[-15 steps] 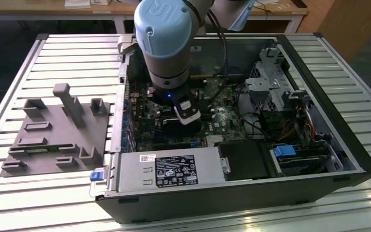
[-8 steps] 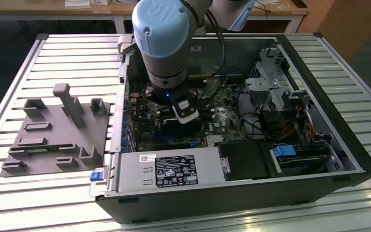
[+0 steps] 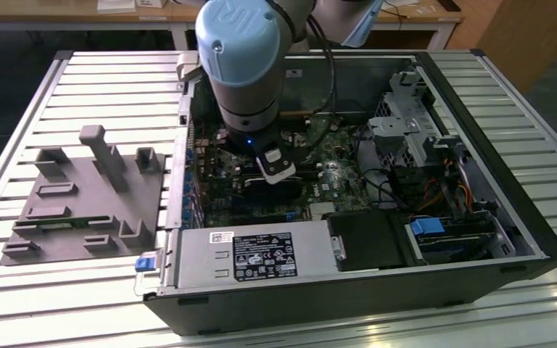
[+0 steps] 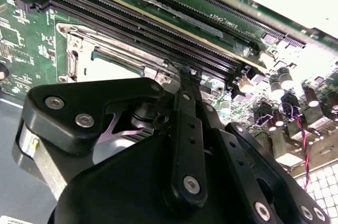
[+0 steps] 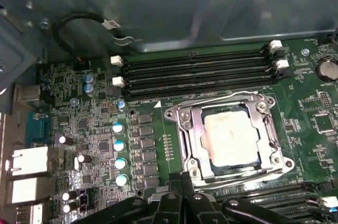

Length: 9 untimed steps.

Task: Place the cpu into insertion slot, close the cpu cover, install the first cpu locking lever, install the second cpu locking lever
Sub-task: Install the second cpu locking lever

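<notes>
**Inspector A:** Nearest item first. What do we record for the gripper (image 5: 182, 179)?

**Inspector B:** In both wrist views its jaws are pressed together, and we see nothing pinched between them. In the second wrist view the gripper's tip (image 4: 185, 76) sits just beside a corner of the cpu cover (image 4: 113, 49).

**Inspector A:** And the socket itself?

**Inspector B:** In the first wrist view the cpu (image 5: 231, 138) lies flat in the insertion slot (image 5: 224, 168), dull silver top upward. The cpu cover (image 5: 193, 139) is down over it, and the chip shows through its square window. A thin wire lever (image 5: 211, 100) runs along the cover's edge. We cannot tell whether it is hooked.

**Inspector A:** Beyond the socket?

**Inspector B:** We note long black memory slots (image 5: 195, 73) just past the lever, and a row of small capacitors (image 5: 120, 145) on the green motherboard (image 5: 306, 129).

**Inspector A:** The wider scene?

**Inspector B:** In the exterior view the arm (image 3: 244, 65) reaches down into the open computer case (image 3: 356, 304), which lies on a slatted metal surface (image 3: 95, 94). A grey fixture block (image 3: 85, 196) rests on that surface at the exterior view's left, apart from the case.
</notes>
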Available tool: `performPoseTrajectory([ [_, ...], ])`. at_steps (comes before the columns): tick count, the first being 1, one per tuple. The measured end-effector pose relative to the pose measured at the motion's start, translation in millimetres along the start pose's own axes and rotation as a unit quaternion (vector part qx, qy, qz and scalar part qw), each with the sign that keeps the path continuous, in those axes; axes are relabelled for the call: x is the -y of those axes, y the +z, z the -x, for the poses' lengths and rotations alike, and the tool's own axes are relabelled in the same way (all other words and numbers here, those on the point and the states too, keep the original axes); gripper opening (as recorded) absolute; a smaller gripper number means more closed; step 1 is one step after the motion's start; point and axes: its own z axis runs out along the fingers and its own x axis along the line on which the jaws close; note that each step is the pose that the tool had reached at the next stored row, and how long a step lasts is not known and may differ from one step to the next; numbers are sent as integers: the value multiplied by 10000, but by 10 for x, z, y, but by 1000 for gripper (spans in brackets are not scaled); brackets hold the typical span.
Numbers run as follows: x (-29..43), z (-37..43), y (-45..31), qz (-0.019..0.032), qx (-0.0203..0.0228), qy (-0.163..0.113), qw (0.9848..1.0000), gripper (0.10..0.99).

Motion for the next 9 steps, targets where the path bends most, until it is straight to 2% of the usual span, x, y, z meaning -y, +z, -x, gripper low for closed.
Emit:
performPoseTrajectory([
  [9,-5,-34,33,0,0,0,10000,102],
])
